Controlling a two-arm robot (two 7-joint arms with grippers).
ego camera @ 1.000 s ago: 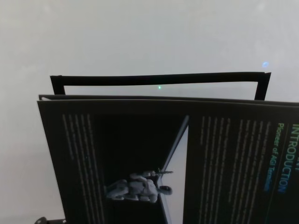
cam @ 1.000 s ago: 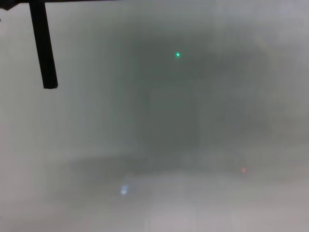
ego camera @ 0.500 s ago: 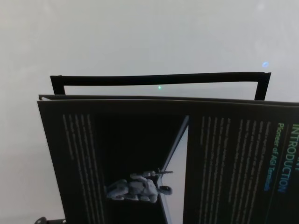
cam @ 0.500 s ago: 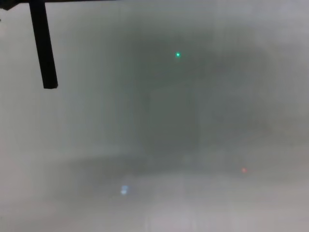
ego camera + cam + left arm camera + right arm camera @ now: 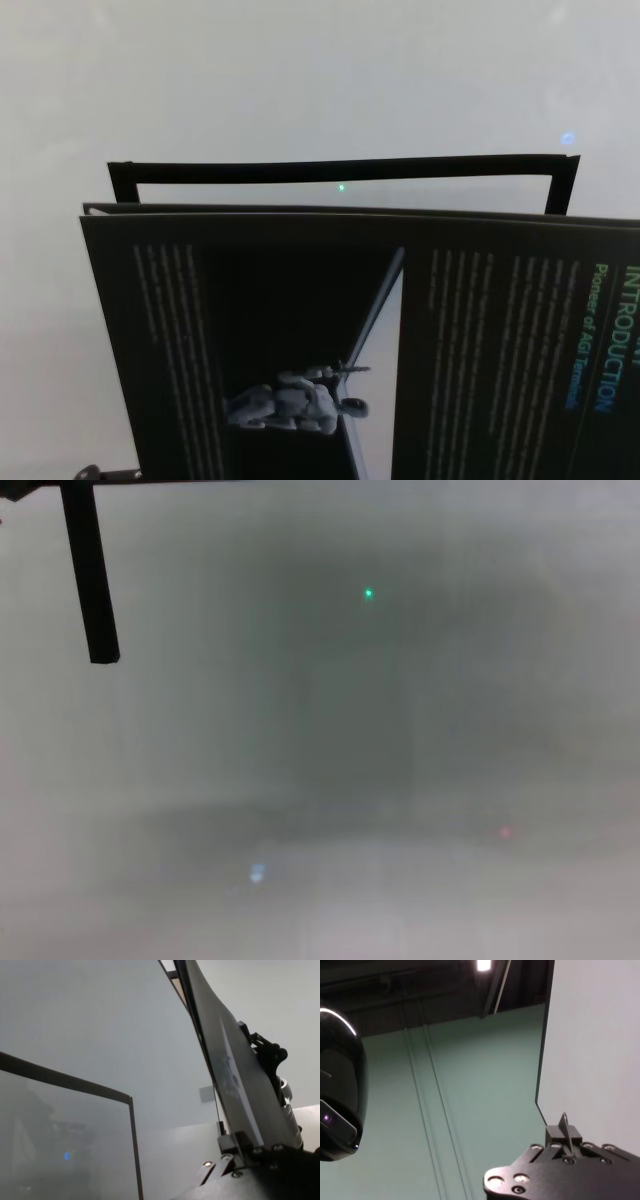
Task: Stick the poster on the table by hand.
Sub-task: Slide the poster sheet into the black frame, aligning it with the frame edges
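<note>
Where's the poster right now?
In the head view the poster fills the lower half, printed side to the camera, just in front of a thin black frame. The left wrist view shows it edge-on, rising from the left gripper.

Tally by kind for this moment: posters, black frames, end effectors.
poster: 1
black frame: 1
end effectors: 2 (left end effector, right end effector, each at the poster's edge)
Total: 4
</note>
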